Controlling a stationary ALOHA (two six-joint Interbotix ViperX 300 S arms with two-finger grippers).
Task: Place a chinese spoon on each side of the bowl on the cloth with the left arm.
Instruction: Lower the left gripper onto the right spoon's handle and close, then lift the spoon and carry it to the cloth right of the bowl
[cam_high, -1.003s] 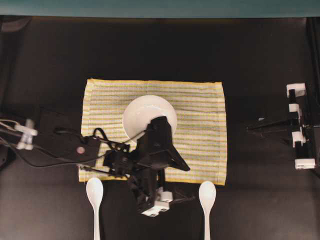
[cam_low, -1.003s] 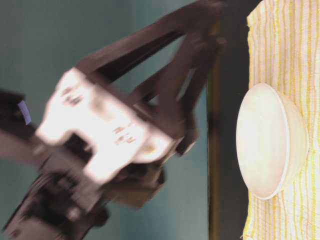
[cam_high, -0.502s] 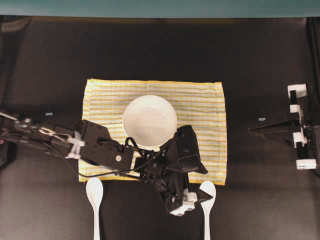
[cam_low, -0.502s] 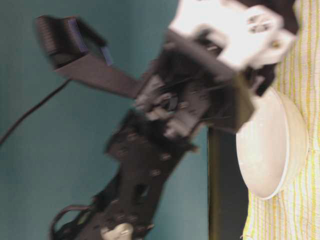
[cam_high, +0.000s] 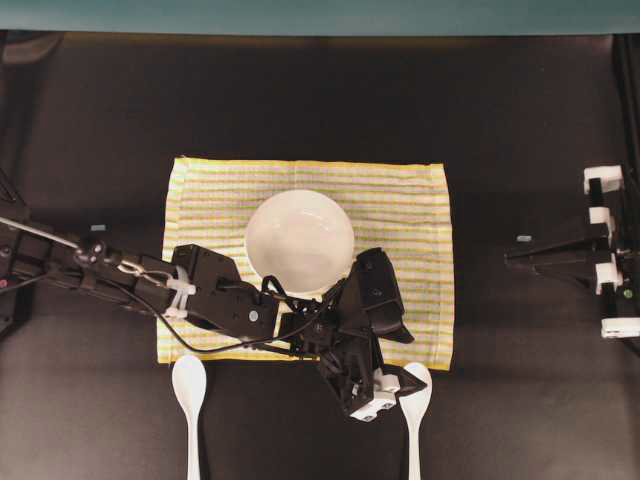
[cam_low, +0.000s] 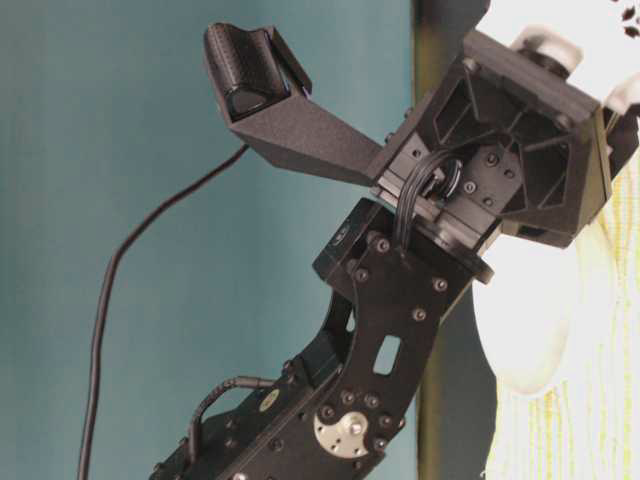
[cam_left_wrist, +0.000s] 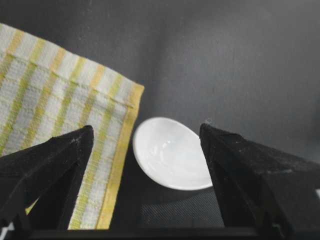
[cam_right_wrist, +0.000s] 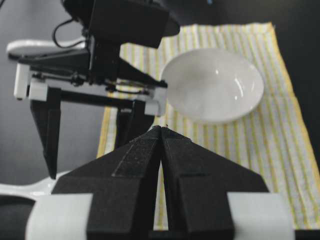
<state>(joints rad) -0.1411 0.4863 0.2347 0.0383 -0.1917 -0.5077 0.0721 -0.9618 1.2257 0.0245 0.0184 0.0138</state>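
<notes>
**Left claw poised over first spoon, both spoons still off the cloth**

The bowl (cam_high: 299, 243) sits a little left of centre on the striped cloth (cam_high: 400, 205), with bare cloth on either side of it. Two white Chinese spoons lie on the dark counter (cam_high: 300, 100) just past the cloth's near hem: the left spoon (cam_high: 189, 395) below the cloth's left corner, the right spoon (cam_high: 414, 400) below its right corner, handles pointing away from the bowl. Neither is in place yet, so the task looks to be at its first pickup.

The left arm (cam_high: 210, 298) reaches across the cloth's near edge, its left claw (cam_high: 388, 388) spread wide and empty, hanging just beside the right spoon's scoop. From the wrist camera the scoop (cam_left_wrist: 171, 152) lies between the two black fingers (cam_left_wrist: 47, 165), with the cloth's yellow hem close by on one side.

The next move likely calls for lowering the fingers either side of the scoop or its neck and closing, keeping clear of the hem so the cloth is not caught or dragged. The strip of cloth right of the bowl offers ample room for setting down.

The right claw (cam_right_wrist: 161, 137) rests closed at the counter's far right, well apart from the work.
</notes>
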